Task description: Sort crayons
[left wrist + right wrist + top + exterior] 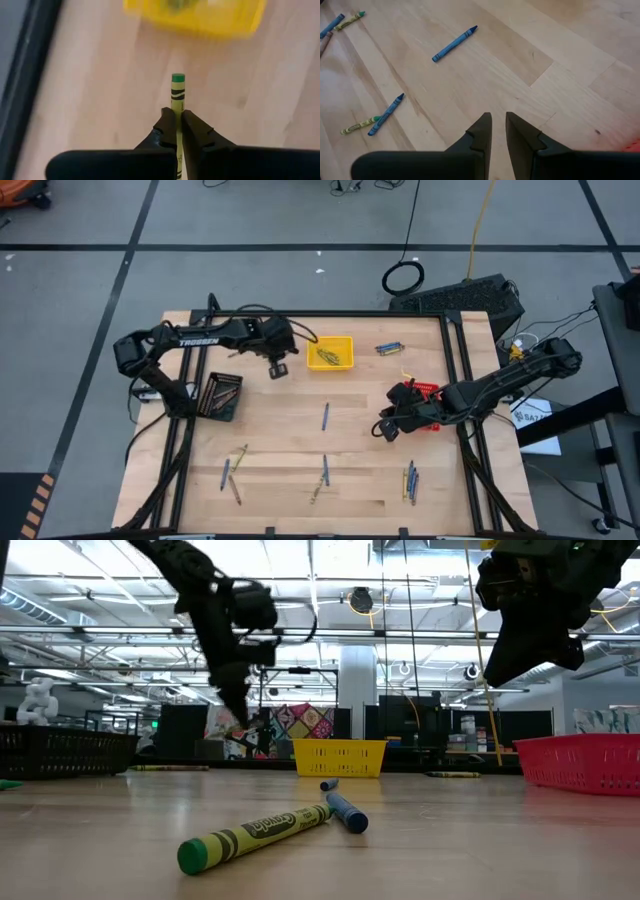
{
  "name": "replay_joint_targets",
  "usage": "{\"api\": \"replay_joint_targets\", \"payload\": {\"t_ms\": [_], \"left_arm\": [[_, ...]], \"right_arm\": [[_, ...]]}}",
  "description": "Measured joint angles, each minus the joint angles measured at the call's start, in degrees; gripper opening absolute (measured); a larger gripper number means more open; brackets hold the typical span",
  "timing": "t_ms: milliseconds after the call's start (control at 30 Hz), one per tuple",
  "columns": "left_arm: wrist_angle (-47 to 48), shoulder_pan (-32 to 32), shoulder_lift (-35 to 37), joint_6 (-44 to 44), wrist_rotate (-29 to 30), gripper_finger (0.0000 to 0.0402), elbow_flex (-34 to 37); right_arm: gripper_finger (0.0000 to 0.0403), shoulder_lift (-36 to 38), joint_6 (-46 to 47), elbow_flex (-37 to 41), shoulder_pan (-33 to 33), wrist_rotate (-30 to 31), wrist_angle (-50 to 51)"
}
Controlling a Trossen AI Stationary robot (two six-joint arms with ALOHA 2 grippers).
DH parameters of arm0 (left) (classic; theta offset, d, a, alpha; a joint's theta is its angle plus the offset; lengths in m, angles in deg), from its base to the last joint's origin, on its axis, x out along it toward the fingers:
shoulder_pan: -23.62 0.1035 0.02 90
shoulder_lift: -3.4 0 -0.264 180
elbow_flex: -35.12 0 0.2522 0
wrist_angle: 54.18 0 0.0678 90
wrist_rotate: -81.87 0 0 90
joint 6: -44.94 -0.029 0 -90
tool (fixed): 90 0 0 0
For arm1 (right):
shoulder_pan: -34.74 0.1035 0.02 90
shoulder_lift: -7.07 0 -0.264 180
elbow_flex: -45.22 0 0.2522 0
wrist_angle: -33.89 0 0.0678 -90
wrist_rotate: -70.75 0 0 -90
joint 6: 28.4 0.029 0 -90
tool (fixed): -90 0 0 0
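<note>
Our left tool (177,127) pinches a green-tipped crayon (177,97) beside the yellow tray (331,352), upper centre; our right tool (498,131), slightly open and empty, hangs over bare desk (360,435) centre-right.

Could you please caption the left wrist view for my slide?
Left end effector shut on a yellow-green crayon, approaching the yellow tray.

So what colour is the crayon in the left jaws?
Yellow-green with a green tip, crayon; the left wrist view shows it best.

High: overhead, straight down, whole tabletop (300,440).
Low: tabletop level, facing the room.
Wrists: close, looking past own jaws.
Shared: yellow tray (331,352) in high, low, left wrist.
</note>
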Motion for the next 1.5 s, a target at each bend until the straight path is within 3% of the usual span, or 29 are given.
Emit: {"api": "replay_joint_targets", "payload": {"t_ms": [333, 533, 1000, 1500], "left_arm": [[-3.64, -1.11, 0.12, -0.47, -2.93, 0.0001, -9.74], [-11.21, -1.26, -0.93, 0.01, -8.4, 0.0001, -10.04], [-19.78, -1.23, -10.0, 0.01, -11.2, 0.0001, -9.95], [-23.11, -1.09, -14.48, -1.56, -11.57, 0.0006, -9.93]], "right_arm": [[0.004, 0.0, -1.75, 0.0, 0.0, -0.2, -0.02], [0.004, 0.0, -1.78, 0.0, 0.0, -0.19, 0.04], [0.004, 0.0, -1.76, 0.0, 0.0, -0.11, 0.13], [0.004, 0.0, -1.49, 0.0, 0.0, -0.05, -0.04]]}}
